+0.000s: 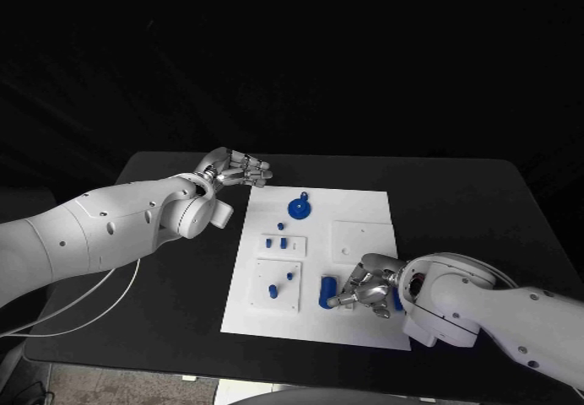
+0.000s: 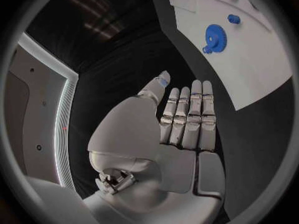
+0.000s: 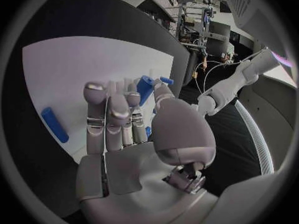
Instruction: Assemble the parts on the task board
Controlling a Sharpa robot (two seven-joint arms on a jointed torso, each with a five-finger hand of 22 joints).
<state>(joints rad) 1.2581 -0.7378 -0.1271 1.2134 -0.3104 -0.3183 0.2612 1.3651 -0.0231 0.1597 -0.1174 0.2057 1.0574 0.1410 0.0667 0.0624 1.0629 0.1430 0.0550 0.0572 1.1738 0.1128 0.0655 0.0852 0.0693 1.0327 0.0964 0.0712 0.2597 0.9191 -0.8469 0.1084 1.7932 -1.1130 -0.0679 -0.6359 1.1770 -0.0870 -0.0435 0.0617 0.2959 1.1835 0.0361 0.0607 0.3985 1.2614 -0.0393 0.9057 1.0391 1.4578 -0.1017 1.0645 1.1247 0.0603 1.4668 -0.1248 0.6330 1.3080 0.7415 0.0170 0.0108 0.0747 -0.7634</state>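
Looking first at my right hand (image 1: pixel 369 291), I see it over the near right part of the task board (image 1: pixel 365 211), fingers curled in. In the right wrist view its fingertips (image 3: pixel 134 98) are near a blue cylinder (image 3: pixel 144 88), partly hidden behind them, but do not grip it. The blue cylinder (image 1: pixel 327 291) lies flat on the board just beside this hand, on its inner side; the wrist camera shows the same cylinder (image 3: pixel 55 125) between the fingertips and thumb.

My left hand (image 1: pixel 237 169) hangs over the black table (image 1: pixel 474 194) just off the board's far left corner. In the left wrist view its fingers (image 2: pixel 190 115) lie straight and pressed side by side, holding nothing.

Further along the board from that corner sits a blue gear (image 1: pixel 300 206), and small blue pegs (image 1: pixel 276 243) stand in a raised plate toward the middle; their exact seating is too small to judge.
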